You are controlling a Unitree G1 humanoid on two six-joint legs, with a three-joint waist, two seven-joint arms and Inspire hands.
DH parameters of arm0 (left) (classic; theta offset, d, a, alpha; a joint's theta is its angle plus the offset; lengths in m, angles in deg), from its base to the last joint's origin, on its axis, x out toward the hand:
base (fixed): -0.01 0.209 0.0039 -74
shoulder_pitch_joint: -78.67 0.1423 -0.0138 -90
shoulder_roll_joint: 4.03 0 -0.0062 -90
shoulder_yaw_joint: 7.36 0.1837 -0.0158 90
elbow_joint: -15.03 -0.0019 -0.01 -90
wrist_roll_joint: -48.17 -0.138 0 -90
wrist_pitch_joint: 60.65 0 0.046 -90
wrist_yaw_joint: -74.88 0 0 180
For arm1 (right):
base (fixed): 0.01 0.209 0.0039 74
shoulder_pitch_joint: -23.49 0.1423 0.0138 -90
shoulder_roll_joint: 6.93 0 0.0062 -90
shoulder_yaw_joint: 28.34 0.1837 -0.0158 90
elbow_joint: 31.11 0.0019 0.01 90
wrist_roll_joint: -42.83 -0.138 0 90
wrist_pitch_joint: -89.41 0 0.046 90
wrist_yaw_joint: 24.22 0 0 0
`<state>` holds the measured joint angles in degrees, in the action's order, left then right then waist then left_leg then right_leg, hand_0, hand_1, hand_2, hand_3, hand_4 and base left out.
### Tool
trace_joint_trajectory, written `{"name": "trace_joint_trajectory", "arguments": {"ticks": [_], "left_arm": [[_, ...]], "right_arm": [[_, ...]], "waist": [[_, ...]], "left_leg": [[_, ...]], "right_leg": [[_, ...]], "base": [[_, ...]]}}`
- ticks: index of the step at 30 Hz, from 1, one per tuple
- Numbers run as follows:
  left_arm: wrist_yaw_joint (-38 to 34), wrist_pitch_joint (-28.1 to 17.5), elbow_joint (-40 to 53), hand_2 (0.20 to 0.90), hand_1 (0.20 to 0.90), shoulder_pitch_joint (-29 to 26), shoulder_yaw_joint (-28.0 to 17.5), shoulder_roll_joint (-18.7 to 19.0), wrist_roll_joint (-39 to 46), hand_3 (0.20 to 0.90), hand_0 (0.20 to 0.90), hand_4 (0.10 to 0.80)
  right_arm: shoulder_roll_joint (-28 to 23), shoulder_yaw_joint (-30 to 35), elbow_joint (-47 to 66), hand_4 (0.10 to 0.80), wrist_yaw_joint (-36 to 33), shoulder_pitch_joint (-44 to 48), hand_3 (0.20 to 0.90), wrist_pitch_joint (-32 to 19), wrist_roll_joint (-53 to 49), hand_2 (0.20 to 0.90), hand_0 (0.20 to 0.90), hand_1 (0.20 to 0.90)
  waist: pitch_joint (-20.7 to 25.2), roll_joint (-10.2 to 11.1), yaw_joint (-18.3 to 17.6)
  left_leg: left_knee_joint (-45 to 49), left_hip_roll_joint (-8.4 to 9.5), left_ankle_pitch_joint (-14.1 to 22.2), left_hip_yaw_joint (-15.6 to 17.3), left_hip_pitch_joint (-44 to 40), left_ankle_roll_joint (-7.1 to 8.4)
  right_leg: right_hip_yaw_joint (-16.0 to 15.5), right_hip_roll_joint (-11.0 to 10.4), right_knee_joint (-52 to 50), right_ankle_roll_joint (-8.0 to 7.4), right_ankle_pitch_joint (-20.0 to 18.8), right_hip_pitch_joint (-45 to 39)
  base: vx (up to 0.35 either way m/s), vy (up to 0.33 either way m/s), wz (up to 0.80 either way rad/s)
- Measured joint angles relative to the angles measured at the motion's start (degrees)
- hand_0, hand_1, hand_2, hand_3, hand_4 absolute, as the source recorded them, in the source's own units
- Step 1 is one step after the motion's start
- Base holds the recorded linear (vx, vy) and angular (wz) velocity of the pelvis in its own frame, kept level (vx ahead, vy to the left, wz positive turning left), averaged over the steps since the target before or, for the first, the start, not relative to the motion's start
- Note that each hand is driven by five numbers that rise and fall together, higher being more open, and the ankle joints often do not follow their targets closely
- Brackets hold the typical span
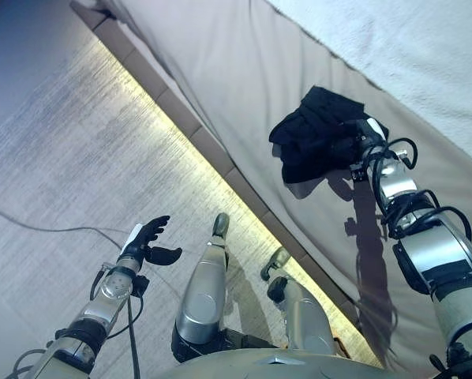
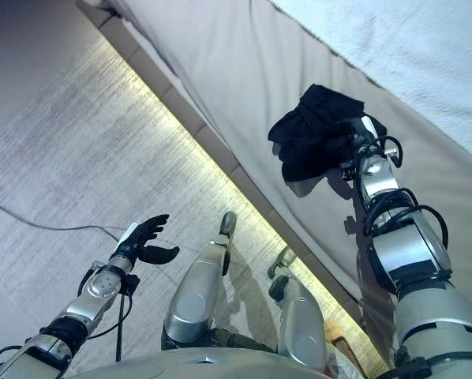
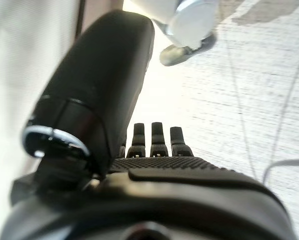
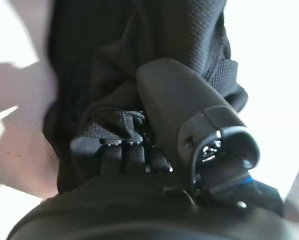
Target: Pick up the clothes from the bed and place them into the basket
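Observation:
A black garment [image 1: 311, 134] hangs bunched just above the beige bed [image 1: 236, 63] and casts a shadow on the sheet below it. My right hand [image 1: 364, 136] is shut on it from the right. In the right wrist view the thumb [image 4: 174, 100] lies over the black cloth [image 4: 114, 55] and the curled fingers pinch a fold. My left hand [image 1: 147, 242] hovers low over the floor, away from the bed, with straight fingers [image 3: 154, 137] and nothing in it. Part of what looks like the basket shows at the bottom edge, right of my legs.
A white fleecy blanket [image 1: 425, 47] covers the far side of the bed. The bed's lower edge [image 1: 181, 150] runs diagonally, with a strip of light along it. Pale wood-grain floor [image 1: 70, 150] spreads to the left, crossed by a thin cable [image 1: 39, 227].

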<state>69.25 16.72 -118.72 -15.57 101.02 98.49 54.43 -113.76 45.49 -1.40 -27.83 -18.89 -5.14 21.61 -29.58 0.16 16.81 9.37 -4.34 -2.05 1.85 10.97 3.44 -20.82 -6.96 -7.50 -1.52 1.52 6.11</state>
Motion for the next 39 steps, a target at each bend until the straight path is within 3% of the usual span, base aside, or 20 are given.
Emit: {"name": "trace_joint_trajectory", "arguments": {"ticks": [4,7,11,14,18,24,30,39], "left_arm": [[-0.53,0.07,-0.39,0.9,0.9,3.16,-2.55,-2.58,-1.98,0.9,0.9,0.8],[-1.49,0.05,-2.1,0.9,0.9,6.57,-4.02,-4.98,-3.7,0.9,0.9,0.8],[-2.41,0.08,-4.4,0.9,0.9,9.07,-5.02,-9.26,-5.24,0.9,0.9,0.8],[-2.54,-0.09,-4.38,0.9,0.9,10.55,-5.19,-10.96,-6.44,0.9,0.9,0.8],[-2.52,-0.14,-4.63,0.9,0.9,11.09,-5.18,-11.64,-6.43,0.9,0.9,0.8],[-2.55,0.01,-7.14,0.9,0.9,11.52,-5.16,-13.33,-6.38,0.9,0.9,0.8],[-3.33,0.04,-9.58,0.9,0.9,13.19,-5.2,-14.28,-6.36,0.9,0.9,0.8],[-0.14,0.21,-11.48,0.9,0.9,14.31,-5.98,-14.21,-2.96,0.9,0.9,0.8]], "right_arm": [[1.44,6.49,14.17,0.1,-1.22,-10.81,0.2,-1.03,-8.22,0.3,0.3,0.3],[8.42,11.23,26.11,0.1,-0.86,-23.45,0.2,-3.91,-14.15,0.3,0.3,0.3],[14.16,12.05,36.34,0.1,1.6,-38.49,0.2,-5.12,-16.41,0.3,0.3,0.3],[15.31,11.29,41.77,0.1,4.14,-45.47,0.2,-5.13,-16.32,0.3,0.3,0.3],[14.9,11.74,45.92,0.1,4.58,-47.67,0.2,-5.12,-16.3,0.3,0.3,0.3],[13.05,12.64,46.94,0.1,4.13,-47.63,0.2,-4.94,-15.72,0.3,0.3,0.3],[12.78,14.78,46.91,0.1,-0.82,-47.61,0.2,-3.12,-16.0,0.3,0.3,0.3],[11.24,15.99,47.62,0.1,-2.34,-46.86,0.2,-2.73,-16.41,0.3,0.3,0.3]], "waist": [[1.01,1.48,-3.47],[4.57,3.41,-6.72],[10.64,3.99,-11.61],[14.81,3.85,-14.74],[17.99,3.67,-17.02],[20.24,2.18,-17.45],[21.44,0.67,-17.15],[22.18,1.2,-16.67]], "left_leg": [[-3.13,0.14,-0.15,1.85,-4.06,-0.05],[-6.04,0.3,-0.38,3.7,-7.08,0.02],[-9.87,0.28,-0.62,5.98,-11.67,0.23],[-11.82,-0.33,-0.73,7.41,-13.92,0.4],[-13.38,-1.54,-1.18,8.96,-15.89,0.98],[-13.92,-2.63,-1.47,9.28,-17.81,1.34],[-13.94,-2.81,-1.49,9.26,-18.51,1.38],[-14.41,-2.68,-1.73,8.81,-18.81,1.49]], "right_leg": [[1.51,0.56,4.13,-0.52,-1.7,-3.51],[3.11,0.9,6.85,-0.69,-2.34,-5.4],[5.25,1.59,9.86,-1.1,-2.73,-8.4],[6.35,2.35,11.23,-1.13,-2.75,-9.74],[7.81,3.71,12.11,-1.11,-2.78,-10.59],[8.05,4.89,12.68,-1.1,-2.77,-12.28],[8.07,5.09,12.69,-1.1,-2.77,-13.04],[7.67,5.0,12.69,-1.08,-2.77,-13.38]], "base": [[0.092,0.11,-0.2],[0.063,0.056,-0.28],[0.04,0.004,-0.29],[-0.028,-0.015,-0.26],[-0.004,-0.014,-0.2],[0.037,-0.015,-0.04],[0.01,-0.002,0.0],[-0.006,0.007,0.03]]}}
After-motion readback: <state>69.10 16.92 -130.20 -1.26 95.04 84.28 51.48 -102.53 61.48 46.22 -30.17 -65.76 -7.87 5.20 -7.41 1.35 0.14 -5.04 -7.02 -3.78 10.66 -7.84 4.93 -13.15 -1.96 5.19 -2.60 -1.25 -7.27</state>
